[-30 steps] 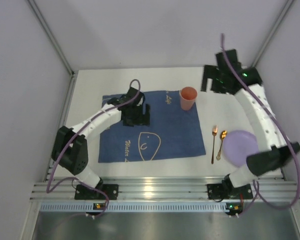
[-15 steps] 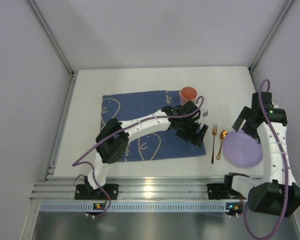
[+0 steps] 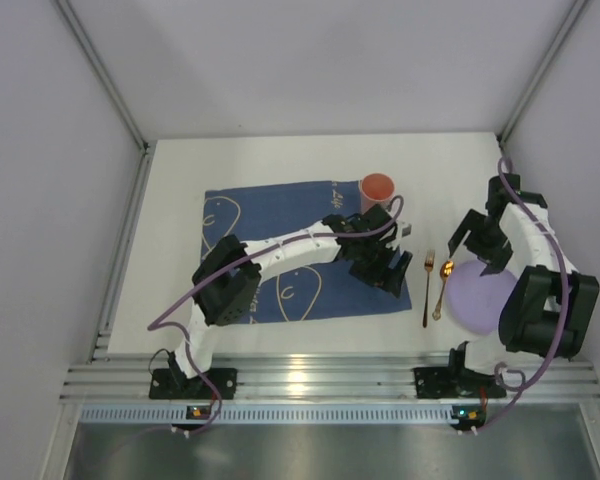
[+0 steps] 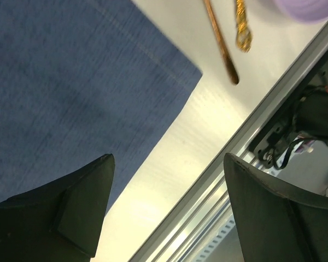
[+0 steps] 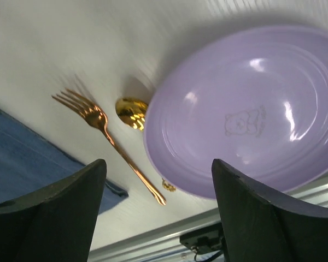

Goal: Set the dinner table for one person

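Note:
The white dinner table (image 3: 175,185) has a ribbed silver rail (image 3: 310,380) along its near edge. On the table's right side lie a purple plate (image 3: 480,300), a gold fork (image 3: 428,288) and a gold spoon (image 3: 442,288). An orange cup (image 3: 377,194) stands at the placemat's far right corner. My left gripper (image 3: 392,270) is open and empty over the placemat's right edge, left of the fork. My right gripper (image 3: 477,246) is open and empty just above the plate's far edge. The right wrist view shows the plate (image 5: 246,109), fork (image 5: 101,123) and spoon bowl (image 5: 130,112) below the open jaws.
A dark blue placemat (image 3: 280,250) with pale line drawings covers the table's middle. Its near right corner (image 4: 191,76) shows in the left wrist view, with the fork handle (image 4: 221,46) and the rail (image 4: 257,131) beyond. Grey walls enclose three sides of the table.
My left gripper swung from the placemat's left-centre to its right edge. My right gripper came down from the far right corner to the plate. Cup, cutlery and plate stayed put.

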Robot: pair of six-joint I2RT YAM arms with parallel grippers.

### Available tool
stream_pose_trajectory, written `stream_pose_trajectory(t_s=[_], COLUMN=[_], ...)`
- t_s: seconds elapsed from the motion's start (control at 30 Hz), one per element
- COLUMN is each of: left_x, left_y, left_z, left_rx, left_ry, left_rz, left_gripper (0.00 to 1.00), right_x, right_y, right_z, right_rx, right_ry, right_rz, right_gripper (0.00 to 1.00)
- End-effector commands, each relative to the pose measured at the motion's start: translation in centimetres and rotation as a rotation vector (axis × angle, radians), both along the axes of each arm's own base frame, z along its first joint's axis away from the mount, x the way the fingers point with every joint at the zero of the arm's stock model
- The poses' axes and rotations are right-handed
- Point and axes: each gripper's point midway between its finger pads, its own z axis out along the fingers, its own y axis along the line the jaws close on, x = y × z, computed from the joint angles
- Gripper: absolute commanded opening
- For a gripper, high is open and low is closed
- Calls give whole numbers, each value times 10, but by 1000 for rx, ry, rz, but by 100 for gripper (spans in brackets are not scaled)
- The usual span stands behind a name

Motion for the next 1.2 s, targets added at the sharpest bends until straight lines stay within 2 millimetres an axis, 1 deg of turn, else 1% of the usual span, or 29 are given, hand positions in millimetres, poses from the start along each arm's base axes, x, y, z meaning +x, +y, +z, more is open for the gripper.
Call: stream_pose_trajectory(t_s=[0.0,0.03,0.07,0.1,0.13,0.17,0.23,0.37,0.4,0.43,0.47,0.5,0.57,0.6,0.63,0.67,0.73,0.77,0.8,0.83,0.87,0.9,0.97,1.0,1.03,1.07,1.1,1.13,1.17], left_x=[4,7,8,10,16,20,28,39,39,42,44,45,47,47,48,48,49,49,49,49,50,50,51,55,55,59,66,70,75], left_y=[11,16,20,26,31,35,46,62,66,70,72,76,79,81,83,85,87,88,90,91,92,93,97,100,103,105,113,117,123], left_z=[36,42,42,38,38,42,40,37,34,32,33,29,28,27,26,25,25,24,23,23,24,25,27,29,32,36,45,50,55], left_rx=[-69,-77,-71,-54,-51,-55,-40,-20,-12,-10,-15,-4,-5,0,5,9,13,17,21,27,26,27,32,34,36,32,28,26,29], left_ry=[-81,-94,-101,-107,-111,-119,-123,-122,-116,-112,-112,-105,-102,-98,-96,-95,-92,-89,-89,-86,-91,-89,-87,-93,-94,-96,-116,-120,-132], left_rz=[27,39,50,64,81,91,123,164,171,180,188,197,200,201,206,205,207,210,211,213,215,217,226,240,249,269,304,342,377], left_gripper=[86,86,86,86,86,86,86,86,85,85,85,85,85,85,85,85,85,85,85,85,85,85,85,85,85,85,84,84,84], right_x=[48,53,55,56,58,59,58,54,53,53,52,52,51,50,51,50,50,50,57,57,59,73,80,97,99,106,117,122,130], right_y=[-24,-26,-29,-32,-33,-35,-38,-46,-47,-47,-46,-46,-46,-46,-48,-49,-58,-66,-72,-76,-84,-89,-92,-96,-94,-88,-86,-82,-68], right_z=[7,4,-6,-10,-14,-23,-35,-46,-48,-51,-57,-61,-71,-74,-76,-77,-72,-64,-55,-46,-33,-14,13,40,54,72,104,123,143], right_rx=[-73,-75,-77,-88,-91,-92,-107,-137,-142,-141,-137,-135,-131,-135,-139,-148,-199,-235,-263,-285,-329,-353,-376,-390,-391,-395,-415,-431,-459], right_ry=[-93,-94,-67,-57,-47,-23,24,75,82,86,100,108,134,144,147,158,158,153,134,135,120,72,29,-44,-62,-104,-167,-205,-248], right_rz=[-31,-34,-38,-42,-45,-47,-42,-38,-38,-39,-38,-39,-40,-36,-35,-28,-26,-27,-30,-28,-30,-40,-48,-64,-65,-62,-61,-54,-21], right_gripper=[77,75,71,68,66,66,64,62,58,55,51,40,27,10,0,0,0,0,0,0,0,0,0,0,0,0,0,0,0])
